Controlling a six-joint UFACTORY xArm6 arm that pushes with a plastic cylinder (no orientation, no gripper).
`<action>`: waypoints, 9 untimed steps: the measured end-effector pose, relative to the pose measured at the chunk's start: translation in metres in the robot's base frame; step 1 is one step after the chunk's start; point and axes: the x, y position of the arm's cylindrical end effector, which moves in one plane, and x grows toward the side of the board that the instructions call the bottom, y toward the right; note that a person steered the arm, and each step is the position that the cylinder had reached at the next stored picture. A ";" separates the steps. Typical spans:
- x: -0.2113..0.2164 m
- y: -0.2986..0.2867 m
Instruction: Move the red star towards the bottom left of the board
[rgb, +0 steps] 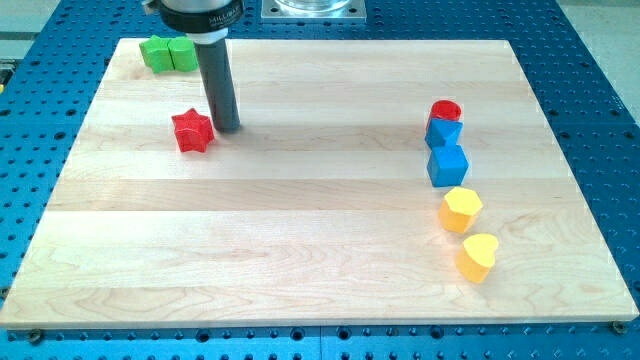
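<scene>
Lower right, a yellow heart (479, 256) and yellow hexagon (461, 209); above them a blue cube, a blue triangle and a red cylinder (445, 111). Upper left, the red star (192, 131) sits touching my tip (227, 129), a bare rod holding nothing. Green blocks (167, 53) lie at the board's (300, 250) top-left corner.

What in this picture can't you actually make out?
- Camera view: the arm above my tip is cut off by the view's top edge.
- Whether my tip touches the red star just to its left: too close to tell.
</scene>
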 end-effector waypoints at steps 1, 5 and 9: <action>0.073 -0.041; 0.094 -0.112; 0.145 -0.008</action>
